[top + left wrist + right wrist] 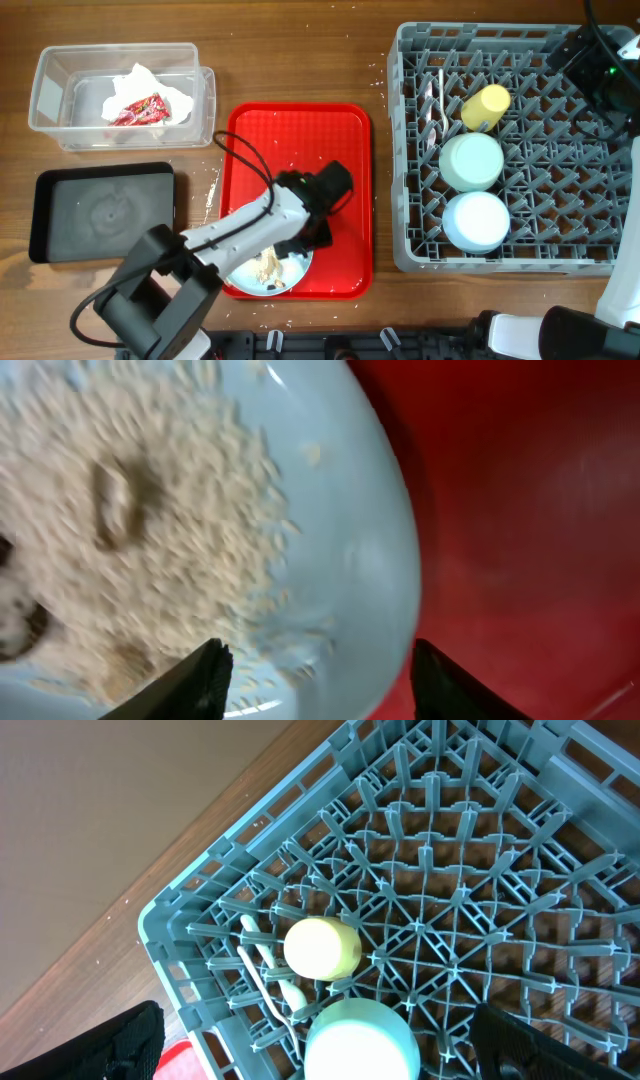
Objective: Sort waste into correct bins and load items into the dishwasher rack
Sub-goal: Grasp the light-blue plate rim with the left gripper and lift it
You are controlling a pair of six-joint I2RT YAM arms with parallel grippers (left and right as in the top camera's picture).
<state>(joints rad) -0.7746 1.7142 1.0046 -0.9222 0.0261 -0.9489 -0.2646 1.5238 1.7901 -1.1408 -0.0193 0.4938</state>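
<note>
The light blue plate (292, 276) (350, 560) lies at the front of the red tray (300, 130) and carries brown-and-white food scraps (267, 265) (130, 510). My left gripper (298, 243) (320, 650) is open. Its jaws straddle the plate's rim, one finger over the plate, the other over the tray. The grey dishwasher rack (560, 150) (480, 850) holds the yellow cup (486, 106) (322, 948), pale green bowl (471, 161) (360, 1040), light blue bowl (476, 221) and white fork and spoon (435, 110) (262, 980). My right gripper (600, 70) (335, 1045) hangs wide open above the rack.
The clear tub (50, 90) at the back left contains the white napkin (145, 85) and the red wrapper (140, 110). The black tray (100, 210) sits in front of it, left of the red tray. Bare wood separates the red tray from the rack.
</note>
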